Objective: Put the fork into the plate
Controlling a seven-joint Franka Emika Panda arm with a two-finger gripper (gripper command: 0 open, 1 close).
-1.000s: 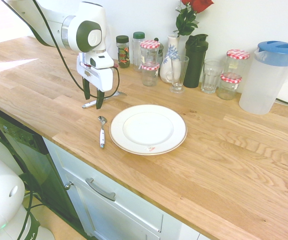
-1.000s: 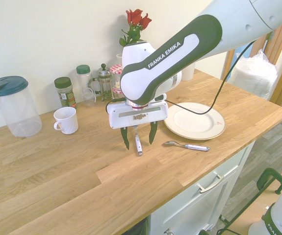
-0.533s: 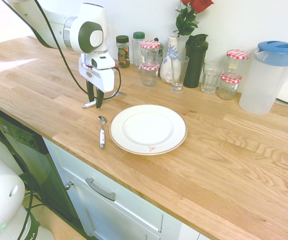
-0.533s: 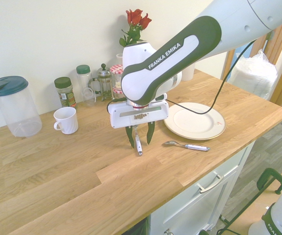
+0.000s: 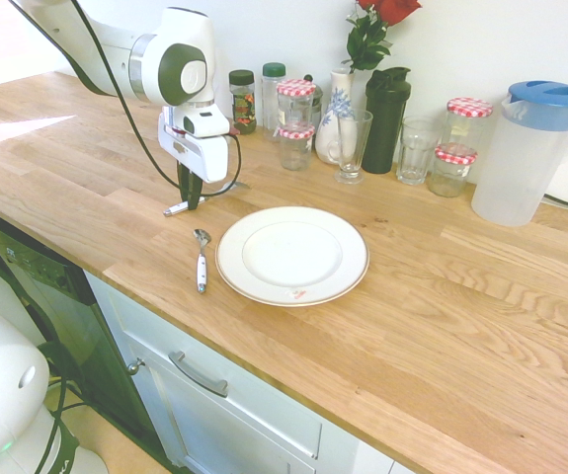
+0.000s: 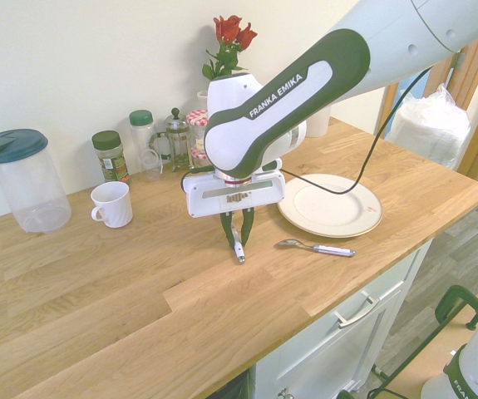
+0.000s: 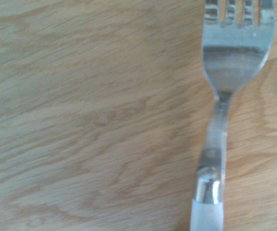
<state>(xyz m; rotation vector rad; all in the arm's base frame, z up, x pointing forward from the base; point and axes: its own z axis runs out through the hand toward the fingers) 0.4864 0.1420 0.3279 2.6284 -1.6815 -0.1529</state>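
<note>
The fork (image 5: 177, 207) lies flat on the wooden counter, left of and behind the plate (image 5: 291, 254); its tined head points toward the back wall. My gripper (image 5: 189, 196) stands straight down over the handle, fingers drawn together on it; the second exterior view shows the gripper (image 6: 237, 238) pinching the fork (image 6: 239, 253), which still rests on the wood. Close up, the fork (image 7: 225, 72) shows its silver head, neck and a paler handle end. The white plate (image 6: 330, 204), with its thin reddish rim, has nothing on it.
A short spoon (image 5: 201, 259) lies just left of the plate. Jars (image 5: 296, 114), glasses (image 5: 353, 143), a vase with a rose (image 5: 338, 109), a black bottle (image 5: 385, 118) and a pitcher (image 5: 526, 153) line the back wall. A white mug (image 6: 111, 204) stands behind the gripper.
The fingers stood wide apart astride the fork handle a second ago; they have since drawn together onto it. The arm and the fork have barely moved.
</note>
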